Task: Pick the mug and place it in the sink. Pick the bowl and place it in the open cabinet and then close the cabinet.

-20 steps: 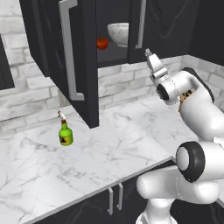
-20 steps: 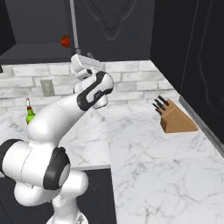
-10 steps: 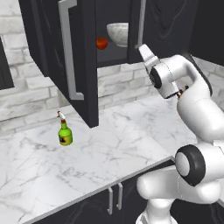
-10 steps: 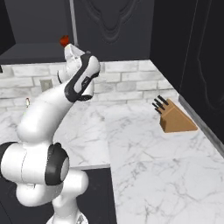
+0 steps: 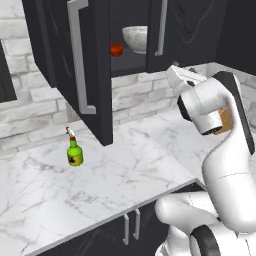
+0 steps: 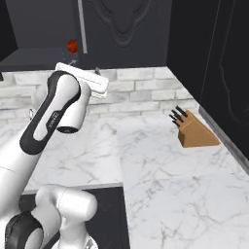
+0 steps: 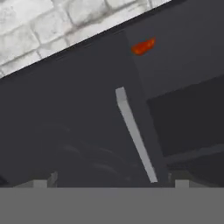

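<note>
The speckled grey-white bowl (image 5: 135, 38) sits on the shelf inside the open black cabinet (image 5: 95, 75), next to a small red object (image 5: 116, 49). The cabinet's left door swings far out over the counter, its long silver handle (image 5: 80, 55) facing me. My gripper (image 5: 171, 71) hangs just below the right door (image 5: 182, 27), pointing up at it. In the hand view my gripper (image 7: 111, 183) is open with nothing between its tips, looking at a dark door panel and silver bar handle (image 7: 135, 135). The mug and sink are out of view.
A green bottle (image 5: 75, 152) stands on the white marble counter (image 5: 125, 175) below the open left door. A wooden knife block (image 6: 194, 132) rests at the counter's right end beside a tall black unit (image 6: 219, 73). Base cabinets with short handles (image 5: 131, 227) run below.
The arm has folded and its elbow has swung across while the hand stayed under the cabinet's right door, turning more toward it. The bowl and the doors have not moved.
</note>
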### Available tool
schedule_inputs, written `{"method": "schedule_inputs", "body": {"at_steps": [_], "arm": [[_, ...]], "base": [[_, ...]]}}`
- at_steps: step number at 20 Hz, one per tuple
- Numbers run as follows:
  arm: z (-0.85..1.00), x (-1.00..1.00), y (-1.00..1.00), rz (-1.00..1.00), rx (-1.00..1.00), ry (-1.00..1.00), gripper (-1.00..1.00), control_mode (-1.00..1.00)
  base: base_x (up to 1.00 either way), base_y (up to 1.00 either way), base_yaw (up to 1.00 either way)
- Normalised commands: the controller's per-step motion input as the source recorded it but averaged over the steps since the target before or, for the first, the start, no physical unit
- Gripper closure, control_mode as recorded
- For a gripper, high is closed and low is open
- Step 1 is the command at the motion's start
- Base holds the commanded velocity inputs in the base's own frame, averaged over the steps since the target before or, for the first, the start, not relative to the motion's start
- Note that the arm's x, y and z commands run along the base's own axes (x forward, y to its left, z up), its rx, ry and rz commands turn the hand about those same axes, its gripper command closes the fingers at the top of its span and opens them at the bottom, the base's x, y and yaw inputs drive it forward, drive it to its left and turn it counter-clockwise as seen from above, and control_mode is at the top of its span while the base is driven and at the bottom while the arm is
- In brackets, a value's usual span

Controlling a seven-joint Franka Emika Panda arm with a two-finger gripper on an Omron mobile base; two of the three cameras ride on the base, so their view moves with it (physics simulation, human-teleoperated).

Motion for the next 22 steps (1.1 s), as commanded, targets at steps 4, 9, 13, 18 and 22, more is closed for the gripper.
{"method": "schedule_inputs", "body": {"at_steps": [4, 9, 13, 18, 22], "arm": [[-1.0, -1.0, -0.47, -0.28, -0.41, -0.28, -1.0, -1.0], [-0.65, -1.0, -0.28, -0.1, -0.13, -0.03, -1.0, -1.0], [0.04, -1.0, 0.48, -0.09, 0.31, -0.17, -1.0, -1.0], [0.5, -1.0, 0.34, -0.04, 0.02, 0.04, -1.0, -1.0], [0.06, -1.0, 0.23, 0.0, 0.0, 0.44, -1.0, -1.0]], "base": [[0.0, 0.0, 0.0], [0.0, 0.0, 0.0], [0.0, 0.0, 0.0], [0.0, 0.0, 0.0], [0.0, 0.0, 0.0]]}}
